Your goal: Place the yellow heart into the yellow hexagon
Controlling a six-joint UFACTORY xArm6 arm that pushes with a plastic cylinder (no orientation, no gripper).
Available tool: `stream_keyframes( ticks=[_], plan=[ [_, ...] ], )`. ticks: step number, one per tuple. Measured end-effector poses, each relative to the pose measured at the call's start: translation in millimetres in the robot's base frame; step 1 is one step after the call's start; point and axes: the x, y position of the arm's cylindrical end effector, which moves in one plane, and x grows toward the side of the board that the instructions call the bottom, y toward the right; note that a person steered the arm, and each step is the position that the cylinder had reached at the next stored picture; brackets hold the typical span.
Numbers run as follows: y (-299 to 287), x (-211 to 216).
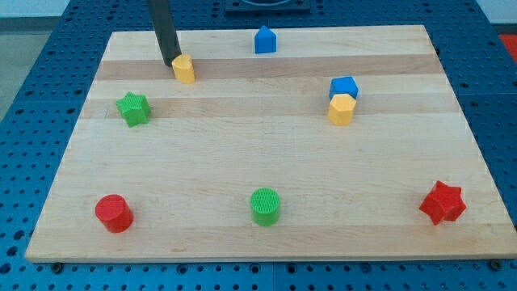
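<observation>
Wood: pale planked board (266,186), smooth, on a blue perforated table (48,48).
My tip (171,63): end of a plain dark rod with nothing to clench, just left of the yellow heart (184,69), touching or nearly so.
Yellow hexagon (342,109): right of centre, pressed against the blue cube (344,86).
Ribbed plastic: green cylinder (265,206), red cylinder (114,213).
Stars: green star (133,108), red star (443,203).
Top edge: blue house-shaped block (265,40).

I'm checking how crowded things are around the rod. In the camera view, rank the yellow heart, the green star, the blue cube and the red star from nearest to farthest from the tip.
From my tip:
1. Yellow heart, right beside it.
2. Green star, below-left.
3. Blue cube, far right.
4. Red star, bottom-right corner.
</observation>
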Motion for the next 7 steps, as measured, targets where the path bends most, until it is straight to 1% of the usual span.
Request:
stream_keyframes(
  ticks=[1,3,6,7],
  plan=[
    [8.1,19.0],
    [60.8,61.4],
    [150.9,145.8],
    [157.3,179.2]
  ],
)
